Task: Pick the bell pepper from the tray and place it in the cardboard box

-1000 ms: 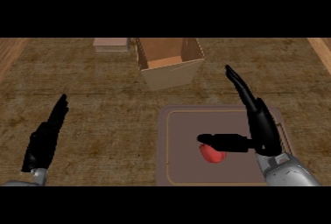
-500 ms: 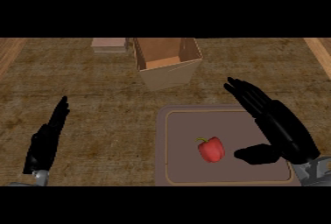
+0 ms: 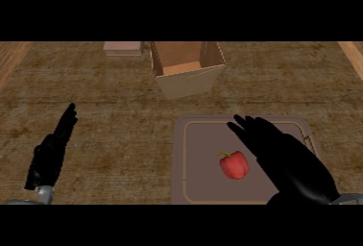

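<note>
Red bell pepper (image 3: 235,165) lies on your tray (image 3: 200,139), just left of your right hand (image 3: 287,161), whose fingers are straight and spread. Your left hand (image 3: 51,151) rests open; the cardboard box (image 3: 187,67) stands beyond.

Before me lies the surface (image 3: 99,115), a mottled brown top with a coarse, woven-looking texture that fills almost the whole head view. Paler wood-grain strips (image 3: 13,57) run along its far left and far right edges. At the far side, left of centre, sits a small tan block (image 3: 123,48); it rests flat on the surface, with its upper part cut off at the top of my view. I cannot tell what kind of object it is.
</note>
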Controlling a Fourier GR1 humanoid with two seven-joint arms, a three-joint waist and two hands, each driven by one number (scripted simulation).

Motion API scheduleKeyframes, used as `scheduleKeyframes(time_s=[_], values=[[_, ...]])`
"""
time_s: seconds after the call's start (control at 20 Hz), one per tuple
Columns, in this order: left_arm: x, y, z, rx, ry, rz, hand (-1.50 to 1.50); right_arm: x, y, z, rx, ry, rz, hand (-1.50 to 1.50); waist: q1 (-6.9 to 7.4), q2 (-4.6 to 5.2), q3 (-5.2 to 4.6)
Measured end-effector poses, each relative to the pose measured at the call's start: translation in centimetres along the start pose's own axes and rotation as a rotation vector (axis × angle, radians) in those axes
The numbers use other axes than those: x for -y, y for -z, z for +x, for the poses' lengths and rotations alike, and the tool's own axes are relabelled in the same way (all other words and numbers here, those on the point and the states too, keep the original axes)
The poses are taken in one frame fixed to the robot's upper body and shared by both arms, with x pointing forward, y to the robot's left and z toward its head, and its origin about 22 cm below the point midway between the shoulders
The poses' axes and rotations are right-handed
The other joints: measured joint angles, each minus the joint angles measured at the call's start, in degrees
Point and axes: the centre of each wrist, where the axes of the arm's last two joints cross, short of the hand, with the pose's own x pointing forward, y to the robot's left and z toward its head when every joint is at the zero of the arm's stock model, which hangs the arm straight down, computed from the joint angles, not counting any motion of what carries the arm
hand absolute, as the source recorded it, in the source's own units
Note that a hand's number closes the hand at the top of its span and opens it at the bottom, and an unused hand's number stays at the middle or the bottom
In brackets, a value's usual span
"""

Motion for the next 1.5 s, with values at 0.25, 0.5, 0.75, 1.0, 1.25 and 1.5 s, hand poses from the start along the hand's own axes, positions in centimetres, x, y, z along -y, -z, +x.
scheduleKeyframes(time_s=[0.25, 0.5, 0.75, 1.0, 1.25, 1.5], values=[[0.3, -0.1, -0.1, 0.000, 0.002, -0.003, 0.00, -1.2, 0.4, 2.2, -0.074, -0.022, 0.026, -1.50, 0.13, 0.18, 0.10], [0.1, -0.2, 0.2, 0.003, -0.002, -0.001, 0.00, -2.7, 1.0, 3.6, -0.124, -0.041, 0.028, -1.50, 0.18, 0.24, 0.14], [0.2, -0.1, -0.2, 0.004, 0.002, -0.001, 0.00, -3.6, 0.9, 3.2, -0.158, -0.058, 0.038, -1.50, 0.08, 0.27, 0.16], [-0.1, -0.1, -0.1, 0.004, 0.001, -0.008, 0.00, -4.3, 1.3, 2.2, -0.171, -0.063, 0.048, -1.50, 0.10, 0.28, 0.17], [-0.2, 0.4, 0.0, 0.001, 0.003, -0.007, 0.00, -5.3, 2.0, 2.9, -0.169, -0.060, 0.045, -1.50, 0.10, 0.30, 0.17], [-0.2, 0.5, -0.1, 0.004, -0.004, -0.006, 0.00, -6.2, 2.5, 2.2, -0.175, -0.055, 0.039, -1.50, 0.09, 0.30, 0.17]])
